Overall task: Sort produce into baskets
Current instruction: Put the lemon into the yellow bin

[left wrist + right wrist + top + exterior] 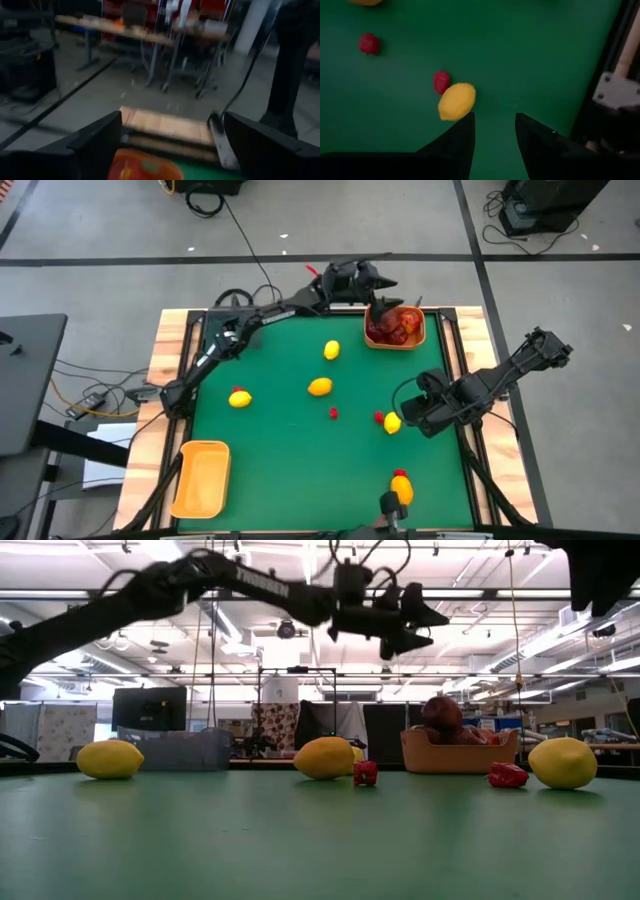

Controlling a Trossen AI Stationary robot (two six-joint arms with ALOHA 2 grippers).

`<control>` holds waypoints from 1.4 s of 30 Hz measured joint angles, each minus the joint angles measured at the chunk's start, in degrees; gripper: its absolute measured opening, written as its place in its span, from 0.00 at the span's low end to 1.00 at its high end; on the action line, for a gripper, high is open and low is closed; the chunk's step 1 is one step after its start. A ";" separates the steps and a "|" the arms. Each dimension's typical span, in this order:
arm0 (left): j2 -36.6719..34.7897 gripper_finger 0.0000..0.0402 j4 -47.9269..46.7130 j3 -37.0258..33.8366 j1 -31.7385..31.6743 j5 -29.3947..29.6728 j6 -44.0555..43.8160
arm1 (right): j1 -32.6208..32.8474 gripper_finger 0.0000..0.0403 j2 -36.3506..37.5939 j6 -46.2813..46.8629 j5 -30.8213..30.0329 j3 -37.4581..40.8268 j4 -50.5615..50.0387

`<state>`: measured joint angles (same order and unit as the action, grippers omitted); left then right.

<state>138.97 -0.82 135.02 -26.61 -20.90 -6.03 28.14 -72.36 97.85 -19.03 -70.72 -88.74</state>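
Observation:
My left gripper (385, 281) is open and empty, high over the table's far edge, just behind an orange basket (420, 338) that holds dark red fruits (395, 326); the basket also shows in the left wrist view (145, 167). My right gripper (493, 120) is open, high over the table's right, with a yellow lemon (456, 101) below, just outside one fingertip and a small red bit (441, 81) beyond it. A second orange basket (202, 477) stands at the near left. Other lemons (320, 387) lie on the green mat. The dark grey tray stands at the far left. My right gripper has one fingertip (469, 120) well above the lemon, with the lemon outside the gap between the fingers and lying on the mat. The finger does not touch it.
Lemons lie at the left (240, 398), far middle (331, 351) and near right (401, 485). A red bit (333, 413) lies mid-table. The mat has a wooden frame (165, 340). Cables and stands are on the floor beyond.

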 joint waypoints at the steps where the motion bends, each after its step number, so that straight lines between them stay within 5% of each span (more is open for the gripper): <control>1: -1.37 0.85 -3.25 -0.02 0.00 0.28 1.63 | -0.46 0.38 0.00 -1.47 -0.44 0.00 -0.09; 10: -10.41 0.60 -34.68 0.02 -0.50 2.61 8.47 | -5.43 0.38 0.00 -19.87 -1.00 0.00 1.53; 17: -10.89 0.55 -58.71 -0.34 -1.65 5.85 7.37 | -9.95 0.38 0.02 -33.42 -2.84 0.00 10.67; 28: -11.03 0.55 -76.59 -1.38 0.73 9.37 4.30 | -17.41 0.38 0.00 -49.84 -3.58 0.00 24.51; 42: -11.31 0.54 -73.64 -1.35 7.85 8.81 4.74 | -19.34 0.38 0.00 -55.20 0.77 0.00 18.30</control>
<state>127.66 -74.45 133.67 -18.76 -12.09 -1.29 8.80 -72.36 42.65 -18.26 -70.72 -70.44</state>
